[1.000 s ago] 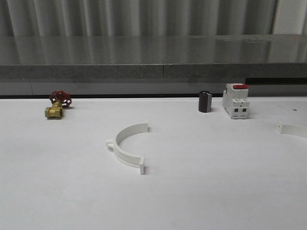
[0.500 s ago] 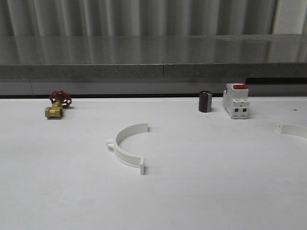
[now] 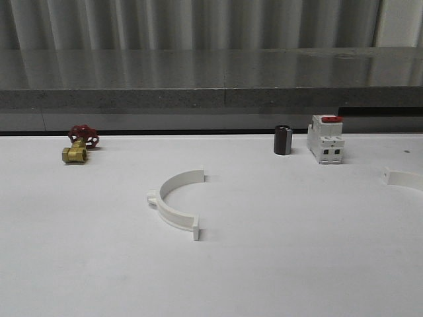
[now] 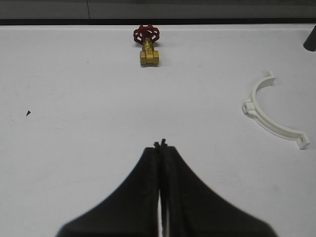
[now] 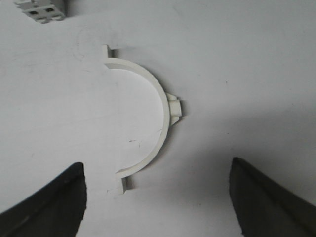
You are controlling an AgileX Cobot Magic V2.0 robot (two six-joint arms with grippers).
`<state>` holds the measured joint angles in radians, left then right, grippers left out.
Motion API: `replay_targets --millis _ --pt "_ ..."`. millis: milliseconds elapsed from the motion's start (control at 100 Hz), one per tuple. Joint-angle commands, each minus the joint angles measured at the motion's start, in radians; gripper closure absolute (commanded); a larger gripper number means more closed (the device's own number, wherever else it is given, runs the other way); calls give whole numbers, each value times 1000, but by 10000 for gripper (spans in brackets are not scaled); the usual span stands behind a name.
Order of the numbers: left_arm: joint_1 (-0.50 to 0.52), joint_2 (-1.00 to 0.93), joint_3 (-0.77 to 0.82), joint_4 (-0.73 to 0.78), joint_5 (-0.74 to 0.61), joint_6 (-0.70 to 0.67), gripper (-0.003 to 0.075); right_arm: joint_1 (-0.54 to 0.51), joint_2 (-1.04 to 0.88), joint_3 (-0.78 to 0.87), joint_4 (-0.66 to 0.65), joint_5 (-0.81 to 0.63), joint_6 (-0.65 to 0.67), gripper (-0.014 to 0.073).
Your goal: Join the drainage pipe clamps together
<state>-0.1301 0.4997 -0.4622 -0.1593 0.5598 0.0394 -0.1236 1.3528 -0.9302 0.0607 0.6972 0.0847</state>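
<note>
Clamp half (image 5: 153,116) lies between open right claw (image 5: 158,197) fingers.

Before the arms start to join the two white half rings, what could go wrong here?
1. The right tool is open above one half ring, which lies flat on the table; thin and low, it may slide instead of being gripped.
2. The other half ring lies far from it, so the end lugs may not line up when they meet.
3. The left tool is shut and must open first.
</note>
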Motion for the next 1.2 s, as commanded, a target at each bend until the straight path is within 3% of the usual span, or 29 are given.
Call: replay_targets --millis 0,370,1190 --pt "3 2 -29 -15 -63 2 740 -10 61 -64 -10 -32 -21 1" --pt "3 2 -29 -15 -63 2 740 -10 315 -173 -10 -52 -113 1" --pt "3 2 -29 -15 -63 2 740 -10 462 -173 -13 -129 -144 1"
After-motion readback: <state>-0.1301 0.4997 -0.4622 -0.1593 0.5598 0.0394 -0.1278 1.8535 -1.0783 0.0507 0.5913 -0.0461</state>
